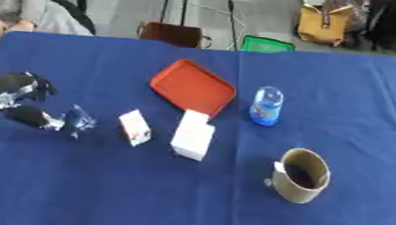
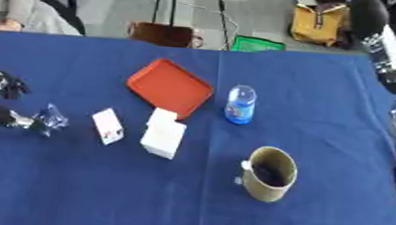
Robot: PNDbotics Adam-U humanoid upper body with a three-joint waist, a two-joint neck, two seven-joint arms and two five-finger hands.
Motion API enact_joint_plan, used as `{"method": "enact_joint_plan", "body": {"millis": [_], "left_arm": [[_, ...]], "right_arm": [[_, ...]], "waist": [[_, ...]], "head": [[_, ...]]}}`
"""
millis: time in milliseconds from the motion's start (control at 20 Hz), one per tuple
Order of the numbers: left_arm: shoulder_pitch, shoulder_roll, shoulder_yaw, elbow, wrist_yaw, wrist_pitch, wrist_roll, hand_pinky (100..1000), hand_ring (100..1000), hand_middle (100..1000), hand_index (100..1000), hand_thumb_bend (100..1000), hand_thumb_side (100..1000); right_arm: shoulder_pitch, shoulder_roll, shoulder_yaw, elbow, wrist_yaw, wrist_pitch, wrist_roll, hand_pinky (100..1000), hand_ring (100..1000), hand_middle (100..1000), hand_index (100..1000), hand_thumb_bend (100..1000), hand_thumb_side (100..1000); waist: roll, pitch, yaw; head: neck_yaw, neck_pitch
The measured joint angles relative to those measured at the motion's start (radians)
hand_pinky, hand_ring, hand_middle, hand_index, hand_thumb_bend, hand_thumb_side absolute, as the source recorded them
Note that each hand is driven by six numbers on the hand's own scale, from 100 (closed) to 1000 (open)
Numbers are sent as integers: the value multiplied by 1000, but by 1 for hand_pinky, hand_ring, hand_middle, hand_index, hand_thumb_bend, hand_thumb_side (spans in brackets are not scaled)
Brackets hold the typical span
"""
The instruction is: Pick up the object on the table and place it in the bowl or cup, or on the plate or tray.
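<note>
The left hand (image 1: 15, 99), fingers open beside a small shiny object (image 1: 79, 120), could drop it before reaching the far-off red tray (image 1: 193, 86).

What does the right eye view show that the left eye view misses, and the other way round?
Only the right eye view shows the right arm, along the right edge; its hand is at the top right. Only the left eye view shows more of the left hand and its forearm. Both share the red tray, small bottle, white box, small card-like box, tan cup, and a small shiny object at the left hand's fingertips.
</note>
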State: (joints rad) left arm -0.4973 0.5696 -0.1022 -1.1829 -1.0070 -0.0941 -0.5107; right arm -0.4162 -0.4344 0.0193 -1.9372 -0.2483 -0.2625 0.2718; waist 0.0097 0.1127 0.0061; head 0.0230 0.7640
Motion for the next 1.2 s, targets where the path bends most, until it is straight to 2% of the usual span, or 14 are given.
{"method": "enact_joint_plan", "body": {"millis": [100,400,1050,1150,1200], "left_arm": [[-3,-6,-5,4,-12,-9,-10,753,647,584,780,1000,723],[-6,-25,-12,19,-32,-14,-6,739,635,573,778,1000,709],[-18,-62,-16,49,-39,15,83,726,630,575,781,1000,688],[-19,-67,-18,53,-40,14,88,721,626,571,779,1000,670],[-19,-70,-18,53,-40,14,91,711,620,567,778,1000,599]], "right_arm": [[0,0,0,0,0,0,0,750,690,711,790,287,512],[0,0,2,0,-1,1,2,750,690,711,790,287,513],[0,1,5,0,-1,3,5,750,689,710,790,283,514],[0,1,5,0,-1,3,5,751,689,710,790,284,514],[0,1,5,0,-1,3,5,751,688,710,790,284,514]], "waist": [[0,0,0],[0,1,-1],[0,3,-7],[-1,3,-8],[-1,4,-8]], "head": [[0,0],[0,0],[0,0],[0,0],[0,0]]}}
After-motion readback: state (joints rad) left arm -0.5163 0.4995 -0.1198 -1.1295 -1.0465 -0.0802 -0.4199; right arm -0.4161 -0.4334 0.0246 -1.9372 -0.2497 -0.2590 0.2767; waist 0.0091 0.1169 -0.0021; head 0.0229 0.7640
